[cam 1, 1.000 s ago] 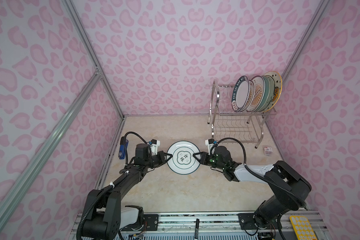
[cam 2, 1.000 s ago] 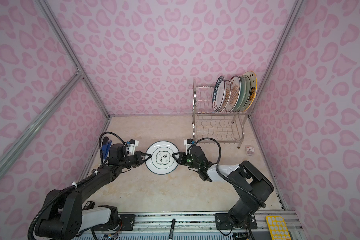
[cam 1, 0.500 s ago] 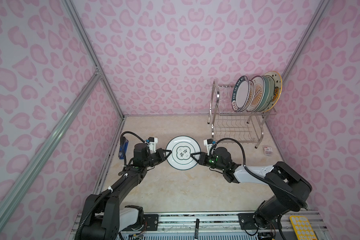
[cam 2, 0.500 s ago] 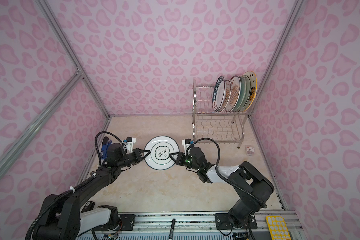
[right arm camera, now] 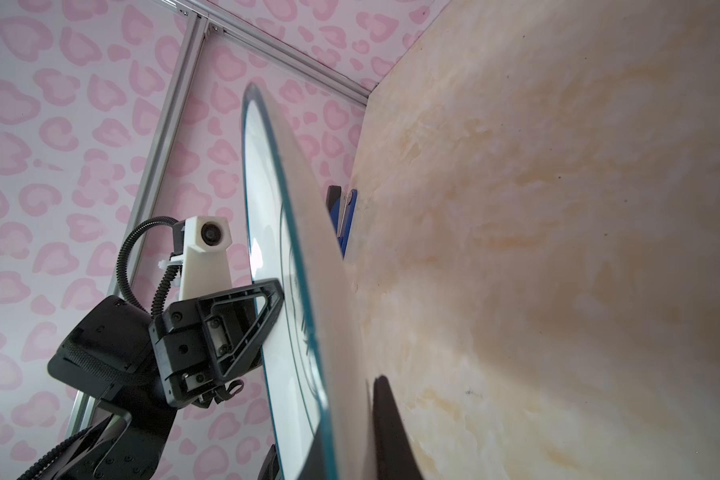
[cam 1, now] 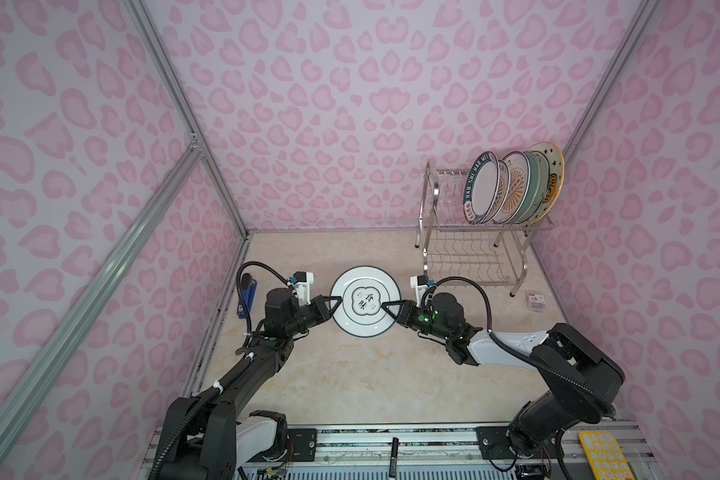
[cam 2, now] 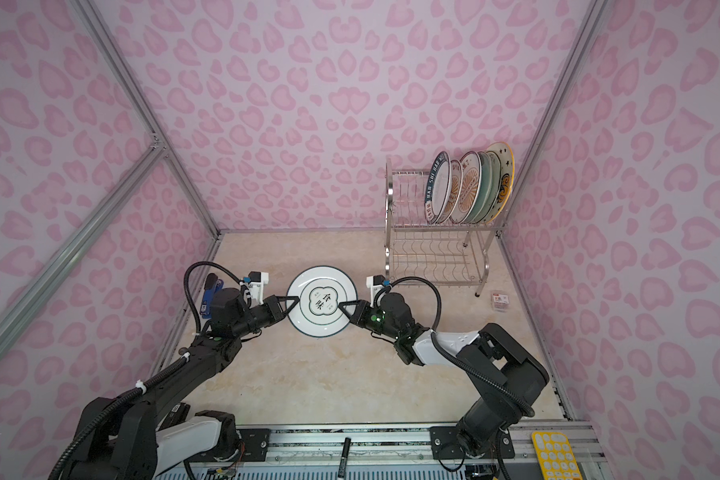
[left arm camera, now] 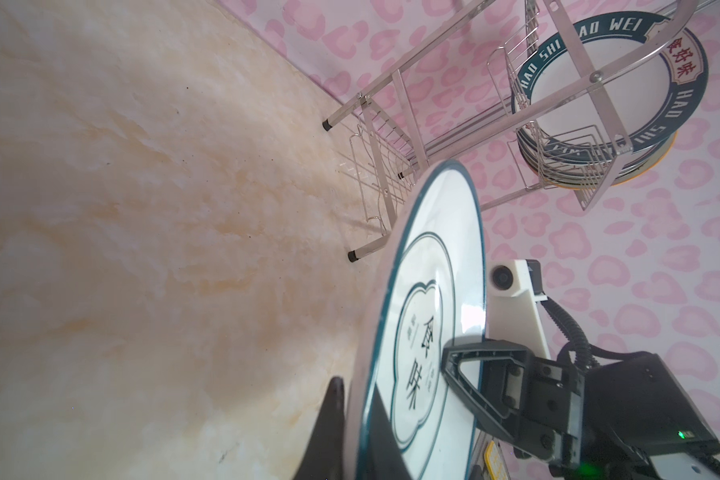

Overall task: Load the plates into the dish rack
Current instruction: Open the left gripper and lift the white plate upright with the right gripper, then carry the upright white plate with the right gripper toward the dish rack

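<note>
Overlap hides most of the racked plates (cam 1: 482,189). Only the teal-lettered front face and the orange-rimmed rear edge read clearly, and their count is uncertain. They stand on edge in the upper tier of the chrome wire dish rack (cam 1: 466,266), at the far right corner of the marbled beige surface (cam 1: 350,374). The white emblem plate (cam 1: 366,306), round, glossy and teal-lined, is held tilted over the surface's middle. The left gripper (cam 1: 336,303) and right gripper (cam 1: 387,307) are clamped on its opposite rims, with the under-fingers largely hidden.
</note>
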Robot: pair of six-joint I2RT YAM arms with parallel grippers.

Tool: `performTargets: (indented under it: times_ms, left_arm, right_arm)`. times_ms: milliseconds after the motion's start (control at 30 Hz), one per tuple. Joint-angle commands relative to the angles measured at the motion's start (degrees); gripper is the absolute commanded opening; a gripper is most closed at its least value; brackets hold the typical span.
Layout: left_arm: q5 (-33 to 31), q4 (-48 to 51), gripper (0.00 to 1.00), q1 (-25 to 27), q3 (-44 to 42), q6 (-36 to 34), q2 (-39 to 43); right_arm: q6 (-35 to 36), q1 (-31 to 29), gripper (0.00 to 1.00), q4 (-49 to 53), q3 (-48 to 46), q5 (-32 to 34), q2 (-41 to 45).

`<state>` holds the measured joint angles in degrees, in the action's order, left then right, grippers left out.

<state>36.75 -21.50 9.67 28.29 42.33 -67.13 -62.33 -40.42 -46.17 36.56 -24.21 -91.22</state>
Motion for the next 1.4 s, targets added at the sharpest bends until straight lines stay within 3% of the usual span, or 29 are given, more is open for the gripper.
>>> performTargets:
  times_ms: [0,67,233,500,767,1100,1367]
  left_arm:
    - [-1.2,1.2,0.26,0.5,0.3,-1.0,0.9]
    - [-1.1,1.5,0.4,0.5,0.2,-1.3,1.5]
    - [-1.5,2.2,0.49,0.5,-0.3,-1.7,2.9]
    - [-3.8,5.6,0.52,0.4,-0.3,-2.8,6.5]
    - [-5.7,9.7,0.53,0.5,0.9,-3.7,9.7]
    - [-7.5,11.5,0.54,0.6,1.1,-3.8,10.8]
    - [-7.4,12.1,0.54,1.0,1.8,-3.6,10.7]
  right_arm:
    - [4.4,-0.6,0.0,-3.5,0.1,-3.6,0.9]
    - [4.5,-0.1,0.0,-2.9,-0.2,-3.0,1.4]
    - [5.3,1.2,0.0,-1.7,-0.9,-1.7,3.0]
    - [11.4,4.8,0.0,6.7,-0.4,2.1,7.7]
    - [22.6,5.2,0.0,24.9,5.7,8.2,15.3]
    - [27.6,5.5,0.0,27.0,7.9,8.7,20.8]
    - [35.1,5.8,0.0,35.5,13.2,14.6,26.7]
